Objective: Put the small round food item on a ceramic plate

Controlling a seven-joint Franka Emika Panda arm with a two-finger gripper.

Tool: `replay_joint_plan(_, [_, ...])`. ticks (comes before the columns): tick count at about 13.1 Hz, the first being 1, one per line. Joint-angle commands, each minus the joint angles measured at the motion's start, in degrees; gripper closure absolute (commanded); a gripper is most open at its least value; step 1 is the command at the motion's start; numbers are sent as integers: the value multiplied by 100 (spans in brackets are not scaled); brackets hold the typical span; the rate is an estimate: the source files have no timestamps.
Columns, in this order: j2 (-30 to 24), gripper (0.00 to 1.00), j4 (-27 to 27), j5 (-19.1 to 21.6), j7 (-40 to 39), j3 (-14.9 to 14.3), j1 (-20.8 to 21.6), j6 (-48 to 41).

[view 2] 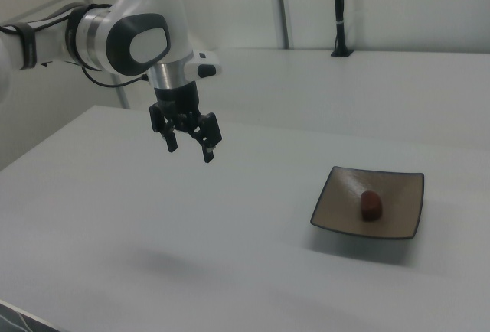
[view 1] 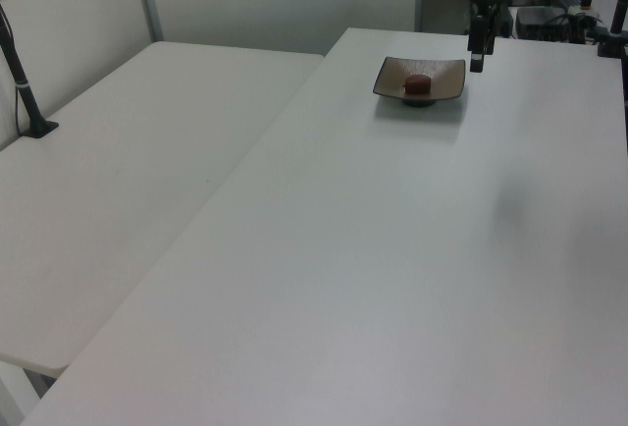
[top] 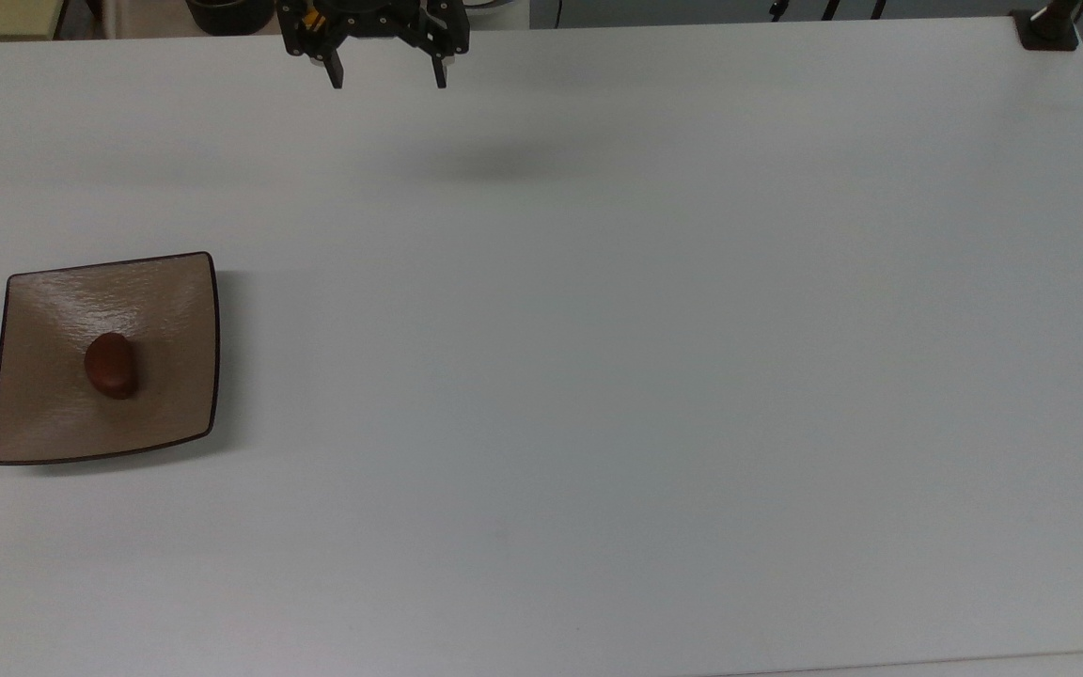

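One claw raised, fingers spread, empty | arm bent downward

White rounded arm with grey joint panels, black cable, black gripper and fingers.

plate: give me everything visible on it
The ceramic plate is square, glossy tan-brown, with a thin dark rim, rounded corners and slightly upturned edges. It sits flat on the white table near the top view's left edge. The small round food item, reddish-brown, rests on it near the centre. Nothing else touches it.
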Motion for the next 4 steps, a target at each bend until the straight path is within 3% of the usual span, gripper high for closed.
replay_joint_plan(1, [-156,0,-84,-16,-59,71,-106,124])
replay_joint_plan(4, [-139,0,-57,-34,152,45,-106,159])
